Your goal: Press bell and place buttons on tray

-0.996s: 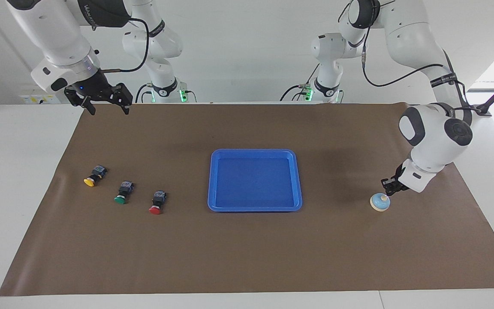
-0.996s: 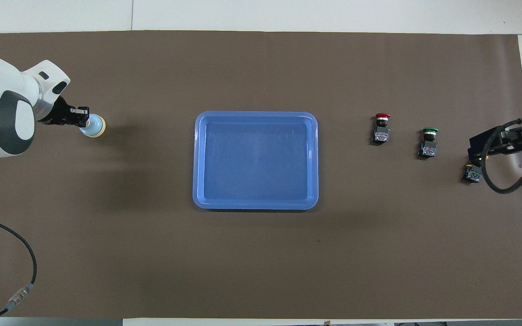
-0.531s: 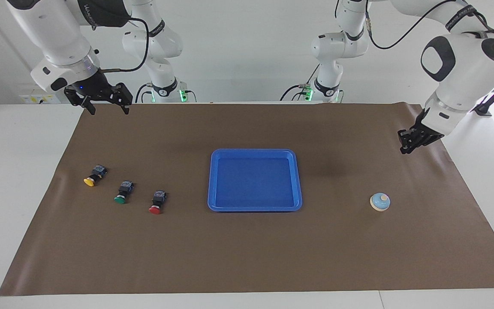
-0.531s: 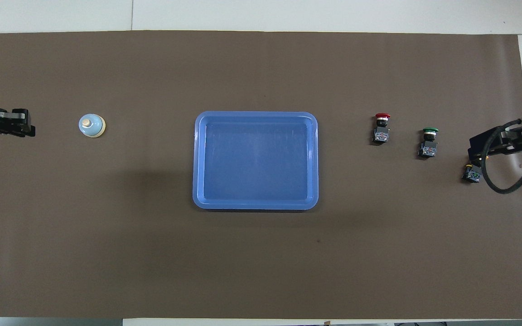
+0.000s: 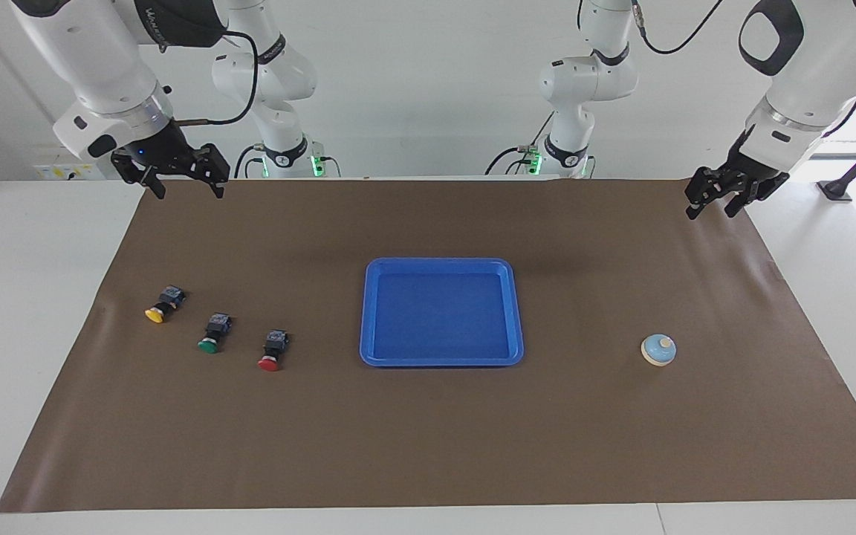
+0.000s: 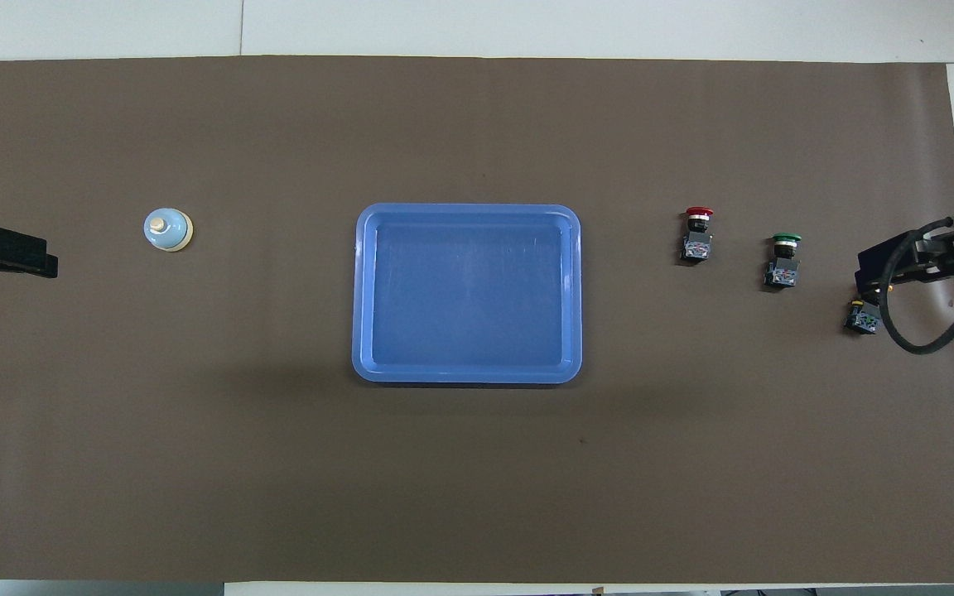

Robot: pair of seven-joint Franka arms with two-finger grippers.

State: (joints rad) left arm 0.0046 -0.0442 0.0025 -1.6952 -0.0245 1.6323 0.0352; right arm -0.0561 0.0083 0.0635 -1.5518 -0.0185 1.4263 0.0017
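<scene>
Blue tray [image 5: 511,312] flat on the brown mat [image 5: 428,446] at the table's middle, nothing inside it. Light-blue bell [image 5: 658,349] with cream knob upright on the mat, well apart from the tray toward the left arm's end of the table, about level with the tray's edge farthest from the robots; same bell [image 6: 168,229] plain in the overhead view, nothing touching it. Three push-buttons lying on their sides in a slanting row, well apart from the tray toward the right arm's end: red button [image 5: 272,351] closest to the tray, green button [image 5: 212,334] next, yellow button [image 5: 163,304] last and nearest to the robots of the three; all off the tray, each apart from its neighbour. Left gripper [image 5: 713,203] raised in the air over the mat's edge at the left arm's end, clear of the bell, fingers parted and holding nothing; only its tip [image 6: 9,252] visible at the overhead view's edge. Right gripper [image 5: 185,185] waiting up in the air over the mat's edge at the right arm's end, away from the tray and the buttons, fingers spread wide and gripping nothing; in the overhead view, its dark body [image 6: 924,261] partly covering the yellow button [image 6: 861,316].
</scene>
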